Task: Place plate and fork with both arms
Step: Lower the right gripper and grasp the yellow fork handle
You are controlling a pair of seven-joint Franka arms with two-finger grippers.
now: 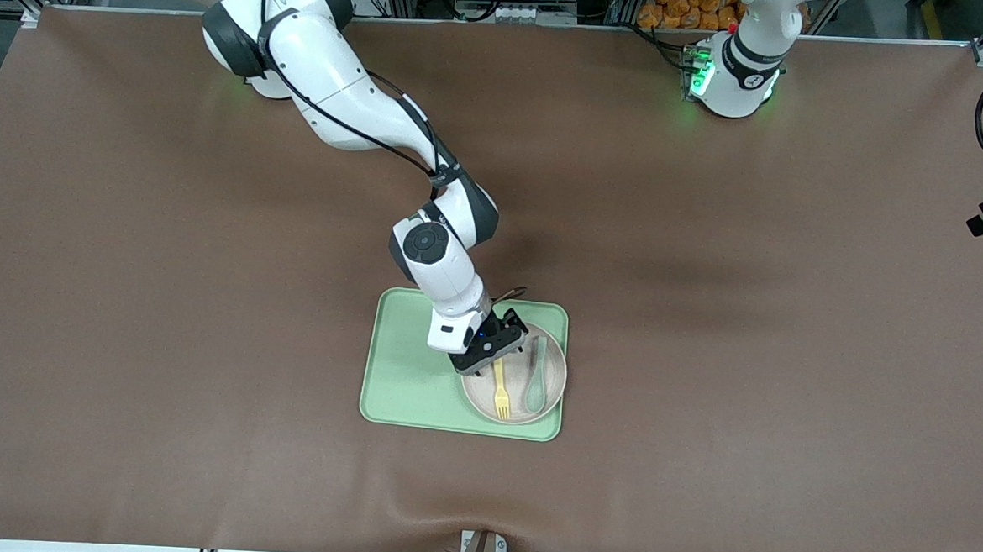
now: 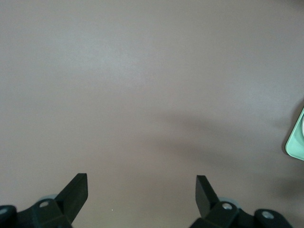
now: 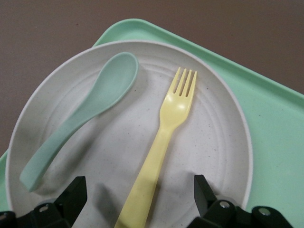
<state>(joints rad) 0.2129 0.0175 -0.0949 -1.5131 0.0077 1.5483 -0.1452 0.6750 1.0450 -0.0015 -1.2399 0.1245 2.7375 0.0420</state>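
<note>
From where I sit the job looks still under way: the plate (image 1: 514, 381) lies on the tray (image 1: 411, 373), at the corner nearest the front camera and toward the left arm's end, and the fork (image 1: 500, 392) lies flat in the plate, tines pointing toward the front camera, just beside the spoon (image 1: 534, 377). My right gripper (image 1: 496, 349) hangs low over the fork's handle end; the right wrist view shows its jaws spread wide to either side of the handle with nothing held, so I judge the fork about to be gripped. The left gripper (image 2: 141, 192) waits over bare worktop (image 1: 749, 340) with just a corner of the tray in its view, jaws likewise wide apart and empty. The plate (image 3: 128, 137) is a round, off-white, finely speckled dish with faint rings and a raised rim. The fork (image 3: 161, 147) is pale-yellow smooth plastic, four short tines, a slim handle. The spoon (image 3: 85, 114) is matte grey-green with a rounded bowl. The tray (image 3: 280, 142) is light green, rectangular, with rounded corners and a low lip. The worktop is covered in a dull brown cloth-like sheet.
</note>
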